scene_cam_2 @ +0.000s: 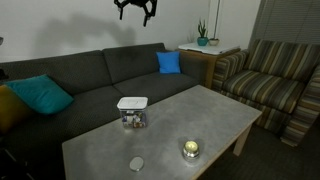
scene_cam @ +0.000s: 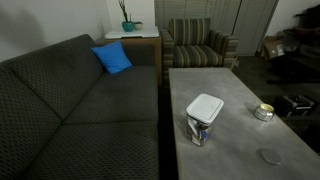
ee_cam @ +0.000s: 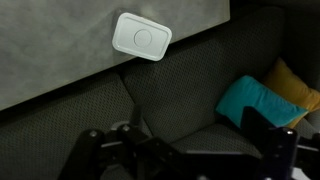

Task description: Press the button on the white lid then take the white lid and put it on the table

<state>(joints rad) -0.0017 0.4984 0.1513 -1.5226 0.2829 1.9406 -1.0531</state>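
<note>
The white lid [scene_cam: 205,105] [scene_cam_2: 132,102] sits on top of a clear container [scene_cam: 200,130] [scene_cam_2: 132,118] on the light-grey table [scene_cam: 235,85] [scene_cam_2: 205,115]. In the wrist view the lid [ee_cam: 141,36] is seen from above, with a round button at its middle, near the table's edge [ee_cam: 60,45]. My gripper [scene_cam_2: 135,10] hangs high above the sofa, far from the lid. Its fingers [ee_cam: 180,150] are spread wide and empty, so it is open. The gripper is out of view in one exterior view.
A small silvery tin [scene_cam: 263,112] [scene_cam_2: 190,149] and a flat grey disc [scene_cam: 269,156] [scene_cam_2: 136,163] lie on the table. A dark sofa [scene_cam: 70,100] holds a blue cushion [scene_cam: 113,58] [scene_cam_2: 168,62] and a teal cushion [scene_cam_2: 40,95] [ee_cam: 255,98]. A striped armchair [scene_cam: 198,45] stands beyond.
</note>
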